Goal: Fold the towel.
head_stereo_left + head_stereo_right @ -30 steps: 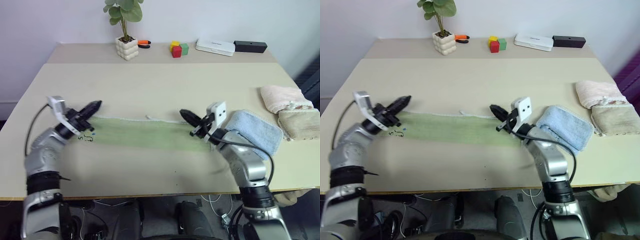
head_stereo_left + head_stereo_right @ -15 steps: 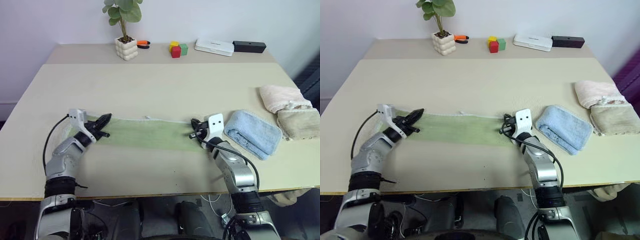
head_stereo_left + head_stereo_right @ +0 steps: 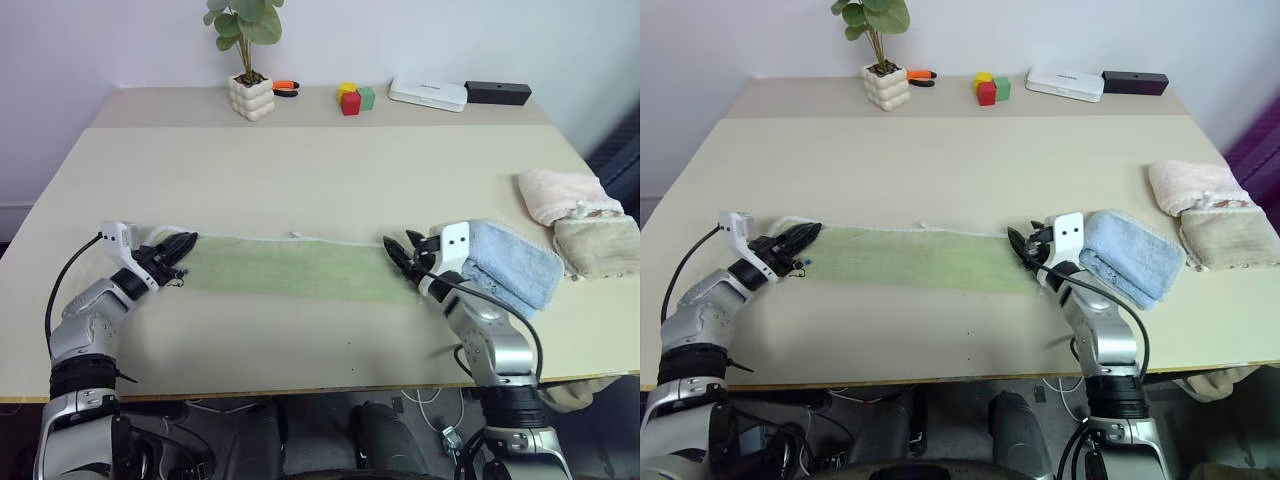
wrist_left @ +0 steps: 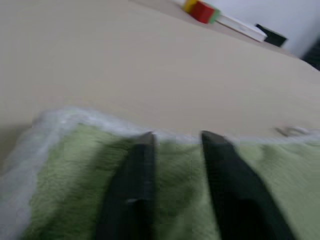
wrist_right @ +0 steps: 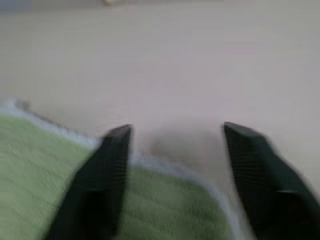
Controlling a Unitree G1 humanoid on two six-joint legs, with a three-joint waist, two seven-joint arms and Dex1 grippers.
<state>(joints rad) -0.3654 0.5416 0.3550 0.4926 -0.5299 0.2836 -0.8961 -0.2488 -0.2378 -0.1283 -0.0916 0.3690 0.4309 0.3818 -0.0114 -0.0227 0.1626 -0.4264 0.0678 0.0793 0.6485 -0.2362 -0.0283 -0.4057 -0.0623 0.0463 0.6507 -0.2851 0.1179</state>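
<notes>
Beige tabletop (image 3: 320,170) carries the towel (image 3: 290,268), a light green strip folded long and lying flat near the front edge. At its left end the left gripper (image 4: 175,137) now rests low over the corner with its two fingers parted, nothing between them; a second ago they were shut and raised above the cloth. At the right end the right gripper (image 5: 175,129) has likewise spread its fingers wide over the white-edged corner and has drawn rightward, close against the blue rolled towel (image 3: 515,262). Beyond that lie the pink towel (image 3: 560,195) and beige towel (image 3: 600,245). Farthest back stand a potted plant (image 3: 250,60), coloured blocks (image 3: 356,98), a white box (image 3: 428,94) and a black box (image 3: 498,93).
</notes>
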